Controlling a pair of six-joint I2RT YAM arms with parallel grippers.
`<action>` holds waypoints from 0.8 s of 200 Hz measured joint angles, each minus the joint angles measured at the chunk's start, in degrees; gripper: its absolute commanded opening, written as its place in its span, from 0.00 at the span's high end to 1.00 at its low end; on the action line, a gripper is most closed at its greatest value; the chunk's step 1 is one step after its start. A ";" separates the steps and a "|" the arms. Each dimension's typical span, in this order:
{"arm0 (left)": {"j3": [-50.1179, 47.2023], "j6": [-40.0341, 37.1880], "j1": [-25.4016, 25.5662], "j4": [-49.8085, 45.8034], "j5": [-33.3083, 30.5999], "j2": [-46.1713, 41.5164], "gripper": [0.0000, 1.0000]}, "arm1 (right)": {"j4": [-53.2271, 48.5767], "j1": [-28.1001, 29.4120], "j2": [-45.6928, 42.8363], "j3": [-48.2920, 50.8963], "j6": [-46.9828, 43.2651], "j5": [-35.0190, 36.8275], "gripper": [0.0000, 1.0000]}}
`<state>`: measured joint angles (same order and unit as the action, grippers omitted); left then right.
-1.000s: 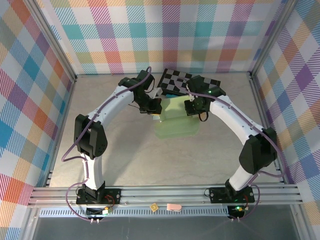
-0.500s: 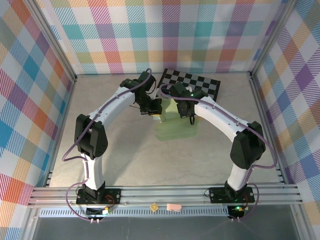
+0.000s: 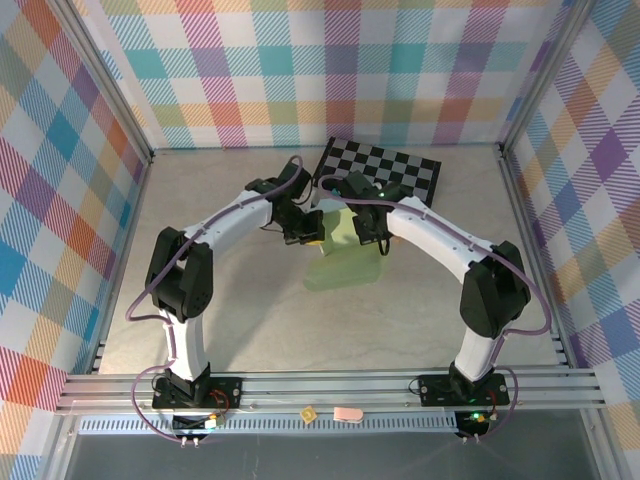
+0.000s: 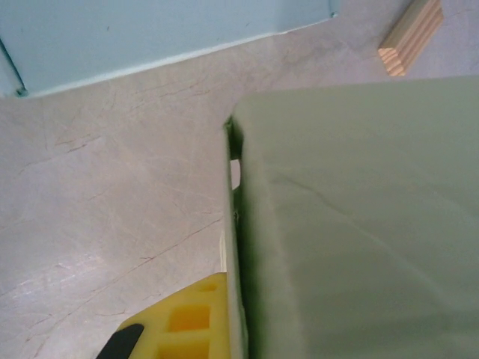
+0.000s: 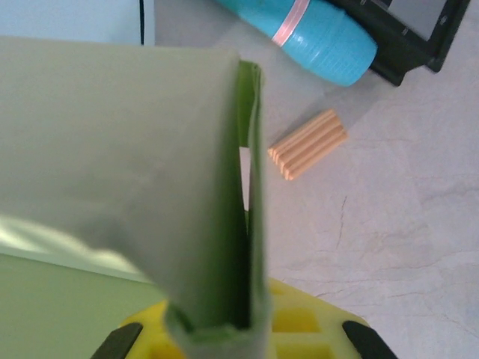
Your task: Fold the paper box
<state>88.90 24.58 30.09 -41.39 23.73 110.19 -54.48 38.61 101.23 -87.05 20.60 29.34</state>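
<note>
The pale green paper box (image 3: 345, 262) lies half folded in the middle of the table. My left gripper (image 3: 311, 228) is at its left wall and my right gripper (image 3: 364, 230) at its right wall, both near the front end. In the left wrist view one yellow finger (image 4: 179, 325) presses flat against the outside of the green wall (image 4: 352, 224); the other finger is hidden behind the paper. In the right wrist view a doubled green flap (image 5: 150, 164) stands upright, pinched in my right gripper (image 5: 224, 329).
A black-and-white checkerboard (image 3: 385, 168) lies just behind the box. A ridged wooden block (image 5: 308, 143), a blue cylinder with a pink band (image 5: 314, 34) and a black tray (image 5: 408, 34) sit beyond the box. The patterned enclosure walls ring the table.
The right gripper has swung left onto the box's right wall. Both grippers have come closer together and slightly nearer, and the box has narrowed and shifted toward the front.
</note>
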 measured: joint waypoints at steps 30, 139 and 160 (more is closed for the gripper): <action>-4.70 1.88 0.96 3.56 0.63 0.00 0.98 | 1.29 0.04 0.00 3.48 0.20 -1.60 1.00; -15.82 7.80 1.81 19.65 0.26 -0.24 0.87 | 0.83 0.74 2.01 6.45 1.46 -2.36 1.00; -17.31 8.87 1.81 22.88 0.09 -0.46 0.85 | 0.42 0.68 2.71 6.45 1.75 -2.14 1.00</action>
<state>71.59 33.45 31.90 -18.50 23.81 109.73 -54.06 39.29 103.94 -80.60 22.35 27.20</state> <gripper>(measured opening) 0.146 0.092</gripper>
